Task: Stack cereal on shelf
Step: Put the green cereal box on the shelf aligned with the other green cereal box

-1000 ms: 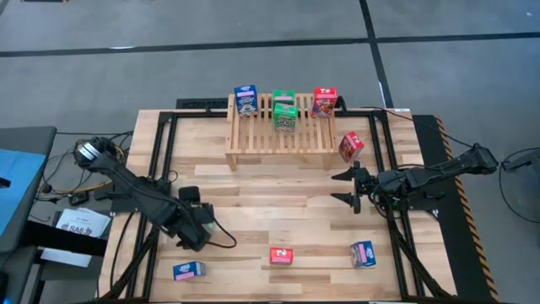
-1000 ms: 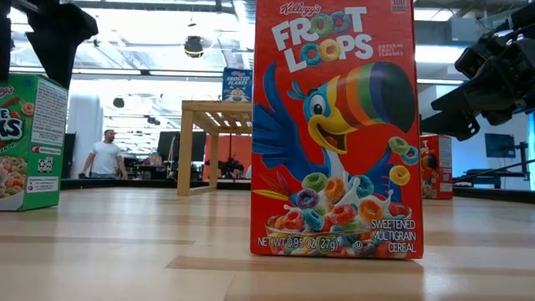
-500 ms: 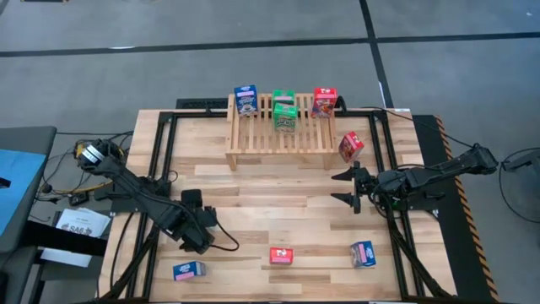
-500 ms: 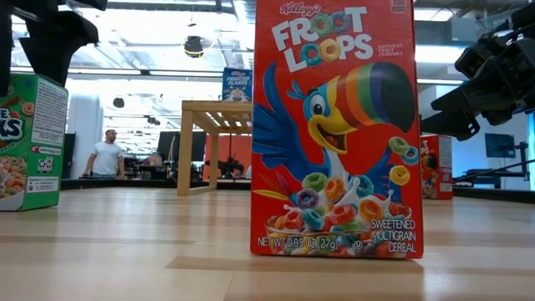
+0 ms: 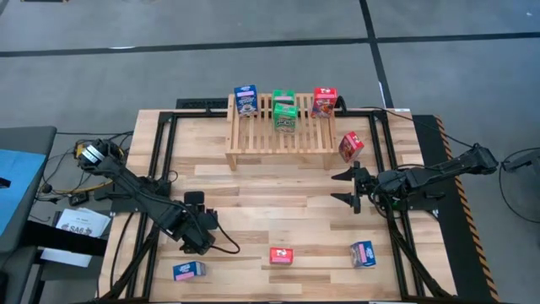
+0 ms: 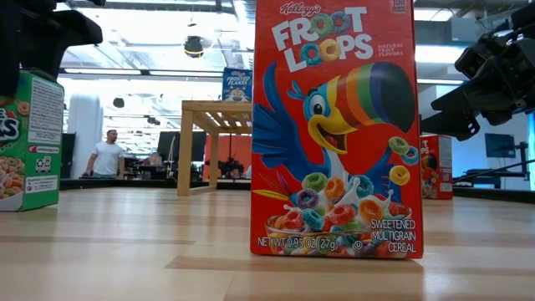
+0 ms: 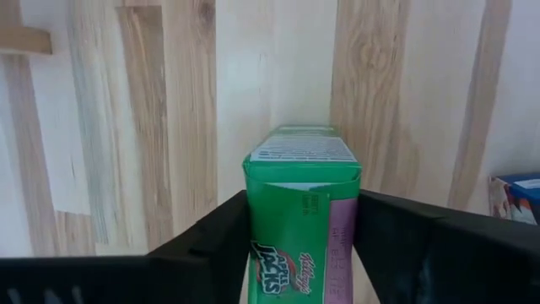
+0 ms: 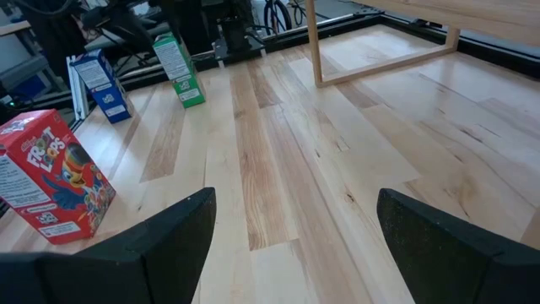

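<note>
Your left pincer (image 7: 299,245) is pinching a green Apple Jacks box (image 7: 302,207), fingers snug on both sides, low over the counter (image 5: 253,211) near the front left. Your right pincer (image 5: 347,187) is sitting spread wide, holding nothing, just beside the wooden shelf (image 5: 278,139) and the tilted red box (image 5: 351,145).

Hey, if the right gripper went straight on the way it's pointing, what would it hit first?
Probably nothing soon: the right gripper faces bare table; the left gripper, holding a green box, sits far across, seemingly off-line.
</note>
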